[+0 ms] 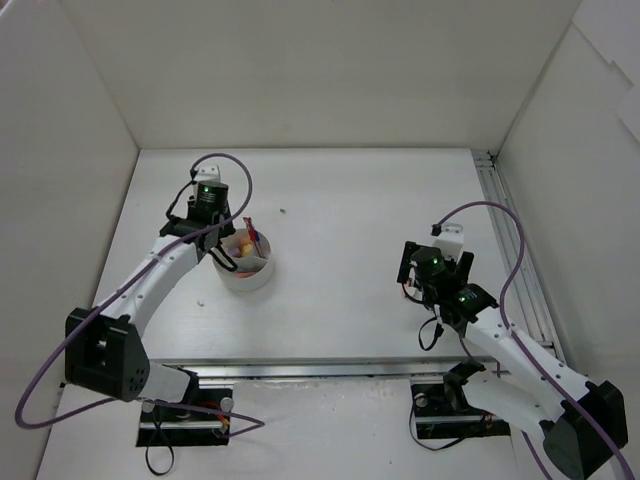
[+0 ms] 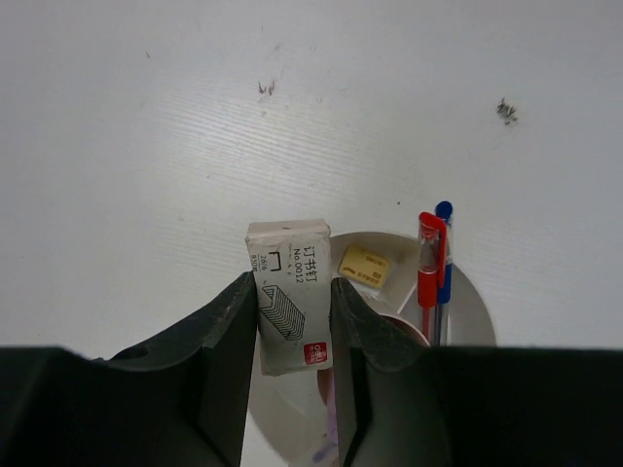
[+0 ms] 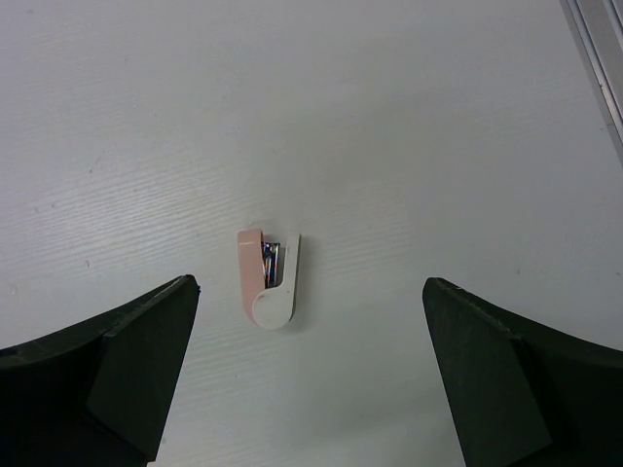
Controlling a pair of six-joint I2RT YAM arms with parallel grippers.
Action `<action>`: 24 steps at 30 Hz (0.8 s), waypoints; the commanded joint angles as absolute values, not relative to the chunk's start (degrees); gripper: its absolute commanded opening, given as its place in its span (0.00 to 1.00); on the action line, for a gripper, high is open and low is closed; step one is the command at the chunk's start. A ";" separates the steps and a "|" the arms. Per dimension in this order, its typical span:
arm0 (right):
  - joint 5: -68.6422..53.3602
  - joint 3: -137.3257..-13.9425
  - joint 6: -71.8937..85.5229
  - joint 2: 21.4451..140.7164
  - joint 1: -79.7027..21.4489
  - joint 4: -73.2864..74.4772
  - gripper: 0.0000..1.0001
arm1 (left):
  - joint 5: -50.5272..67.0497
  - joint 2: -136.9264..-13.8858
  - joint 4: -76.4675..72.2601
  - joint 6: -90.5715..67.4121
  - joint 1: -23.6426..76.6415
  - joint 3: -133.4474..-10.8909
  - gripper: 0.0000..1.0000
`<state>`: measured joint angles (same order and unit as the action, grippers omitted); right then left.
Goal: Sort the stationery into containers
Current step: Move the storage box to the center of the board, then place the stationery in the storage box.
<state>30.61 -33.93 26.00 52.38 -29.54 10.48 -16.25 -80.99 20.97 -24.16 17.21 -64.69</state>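
**Appearance.** The staple box (image 2: 287, 258) is a small cream-white carton. Its printed face shows a line drawing of staples, black characters and a red mark. The cup (image 2: 474, 313) is round and white. It holds a red pen (image 2: 428, 268), a blue pen (image 2: 445, 243) and a flat yellow block (image 2: 364, 266). A mini stapler (image 3: 270, 277) with a pink body and a white arm lies on the table (image 1: 350, 210).

**Location.** In the top view the cup (image 1: 250, 278) sits at 9 o'clock from the table centre, under the left wrist. In the left wrist view the staple box overlaps the cup's 9 o'clock side. Its upper end reaches past the rim. Whether the box touches the cup cannot be determined. The mini stapler lies at the centre of the right wrist view.

**Orientation.** The long axis of the staple box runs from 12 to 6 o'clock with a slight tilt, printed face toward the camera. Both pens lie along the same axis, touching each other, caps at 12 o'clock. The mini stapler also runs 12 to 6 o'clock, with its rounded hinge end at 6.

**End effectors.** The left gripper (image 2: 294, 287) is narrow. Its jaws clamp the two long sides of the staple box. The right gripper (image 3: 310, 292) is spread wide and holds nothing. Its jaws stand well apart at 3 and 9 o'clock of the mini stapler.
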 commanded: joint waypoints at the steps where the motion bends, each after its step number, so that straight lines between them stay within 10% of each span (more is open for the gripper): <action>1: 31.11 -35.86 26.72 51.50 -29.09 8.96 0.98 | -18.72 -74.01 20.03 -23.20 17.58 -65.22 0.11; 24: 28.92 -35.68 28.04 51.15 -29.27 8.88 0.98 | -18.01 -66.71 14.33 -41.13 19.95 -47.72 0.14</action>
<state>28.60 -33.93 27.05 51.64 -29.54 10.50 -16.16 -66.13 18.55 -38.30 19.84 -46.81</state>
